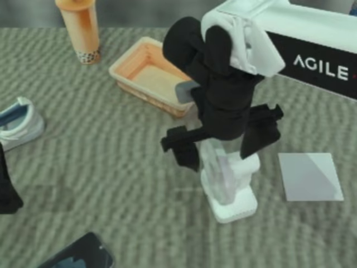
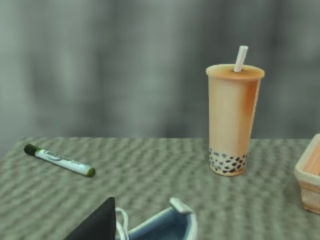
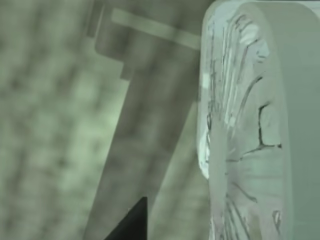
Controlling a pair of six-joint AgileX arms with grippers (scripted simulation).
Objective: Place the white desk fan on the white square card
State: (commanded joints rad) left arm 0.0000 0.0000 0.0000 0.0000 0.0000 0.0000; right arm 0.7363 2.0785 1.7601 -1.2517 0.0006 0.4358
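Note:
The white desk fan [image 1: 233, 192] stands upright on the table mat, just left of the white square card [image 1: 310, 176], which lies flat and bare at the right. My right gripper [image 1: 220, 140] hangs over the fan's head, open, with one black finger on each side of the grille and a gap showing. In the right wrist view the fan's grille [image 3: 245, 130] fills one side, and a single dark fingertip [image 3: 134, 222] stands apart from it. My left gripper [image 1: 6, 192] is parked at the table's left edge.
A peach basket [image 1: 146, 75] sits behind the right arm, and a bubble tea cup [image 1: 81, 28] stands at the back left. A white-grey sneaker [image 1: 19, 120] lies at the left and a dark phone [image 1: 81, 254] at the front. The left wrist view shows a marker [image 2: 59, 160].

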